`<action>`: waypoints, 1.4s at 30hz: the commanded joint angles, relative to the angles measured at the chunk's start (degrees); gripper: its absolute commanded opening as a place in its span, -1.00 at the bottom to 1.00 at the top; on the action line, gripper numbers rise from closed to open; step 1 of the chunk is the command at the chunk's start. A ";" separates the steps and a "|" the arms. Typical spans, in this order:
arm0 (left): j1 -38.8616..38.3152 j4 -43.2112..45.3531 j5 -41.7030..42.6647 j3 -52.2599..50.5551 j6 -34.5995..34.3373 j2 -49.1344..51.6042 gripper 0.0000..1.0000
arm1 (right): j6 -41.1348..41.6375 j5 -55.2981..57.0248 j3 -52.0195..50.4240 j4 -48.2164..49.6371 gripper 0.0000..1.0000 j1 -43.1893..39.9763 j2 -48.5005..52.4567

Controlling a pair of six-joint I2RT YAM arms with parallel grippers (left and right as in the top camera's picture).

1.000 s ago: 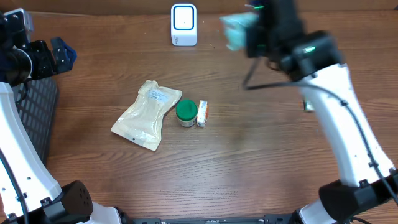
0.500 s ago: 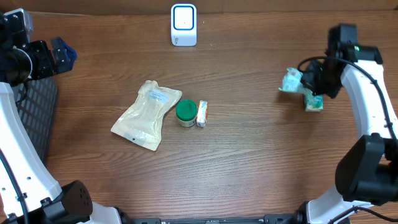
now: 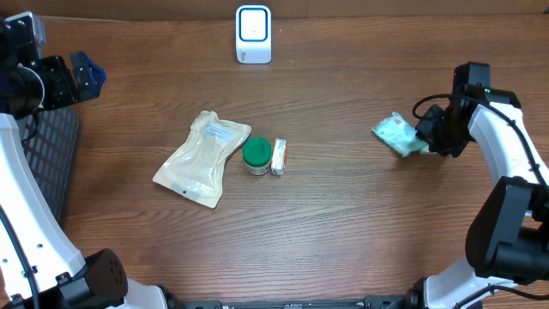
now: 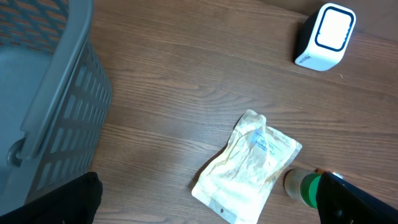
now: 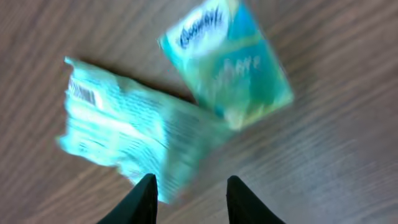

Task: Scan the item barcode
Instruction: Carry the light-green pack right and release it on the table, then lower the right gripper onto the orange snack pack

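Note:
A crinkled teal packet (image 3: 395, 135) with a barcode at its corner lies on the table at the right, also seen in the right wrist view as the teal packet (image 5: 124, 140). A second teal tissue pack (image 5: 227, 68) lies flat beside it, touching it. My right gripper (image 3: 426, 133) (image 5: 191, 180) hovers low over them, jaws parted, the crinkled packet's edge lying between the fingertips and loose on the wood. The white scanner (image 3: 253, 34) (image 4: 326, 36) stands at the back centre. My left gripper (image 3: 86, 73) (image 4: 208, 205) is wide open and holds nothing, far left above the basket.
A beige pouch (image 3: 203, 157) (image 4: 249, 165), a green-lidded jar (image 3: 256, 154) (image 4: 305, 186) and a small wrapped bar (image 3: 279, 157) lie mid-table. A grey mesh basket (image 3: 47, 146) (image 4: 56, 93) stands at the left edge.
My right arm swung from near the scanner down to the right side of the table with the teal packet. Its jaws have parted and the packet rests on the wood. The left arm stayed still.

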 commanded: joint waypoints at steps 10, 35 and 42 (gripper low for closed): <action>-0.39 0.04 -0.15 0.15 0.68 0.20 1.00 | -6.43 -2.19 9.33 -13.22 -0.31 4.44 -1.16; -0.39 0.04 -0.15 0.15 0.68 0.20 0.99 | 12.15 -7.54 3.63 10.99 -0.21 39.08 -0.68; -0.39 0.04 -0.15 0.15 0.68 0.20 1.00 | 16.70 -3.48 -2.58 17.90 -0.25 43.10 -0.57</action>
